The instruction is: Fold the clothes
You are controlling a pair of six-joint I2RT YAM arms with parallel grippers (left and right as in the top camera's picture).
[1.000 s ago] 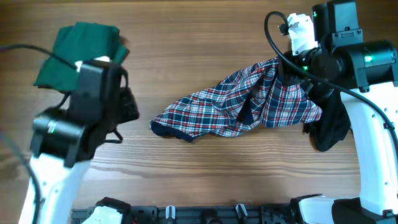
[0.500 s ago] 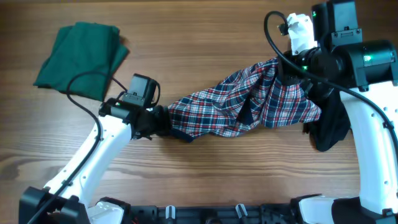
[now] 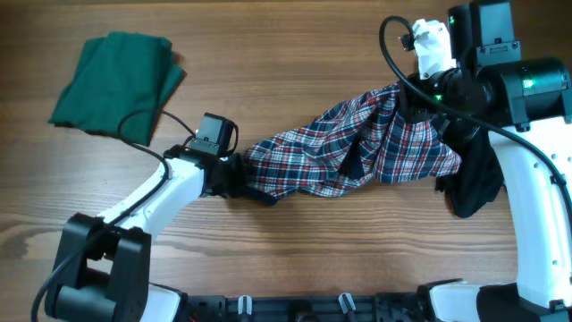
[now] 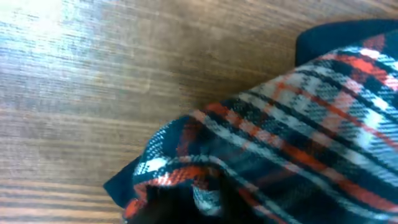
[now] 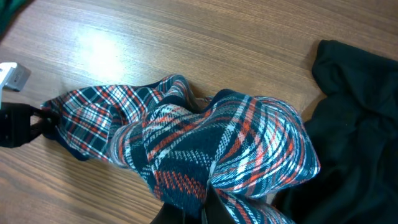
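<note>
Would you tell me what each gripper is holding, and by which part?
Both hold the plaid garment: the left gripper pinches its navy-trimmed left end, the right gripper a bunched fold at its right end.

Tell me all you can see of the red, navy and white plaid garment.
The plaid garment is soft cloth, checked red, navy and white, with navy trim. Unfolded and crumpled, it stretches across the wooden table. The left gripper pinches one end and the right gripper holds up the other, beside a black garment.

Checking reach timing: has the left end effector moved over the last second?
Yes. The left end effector swung right, away from the green garment, and now grips the left hem of the plaid garment.
</note>
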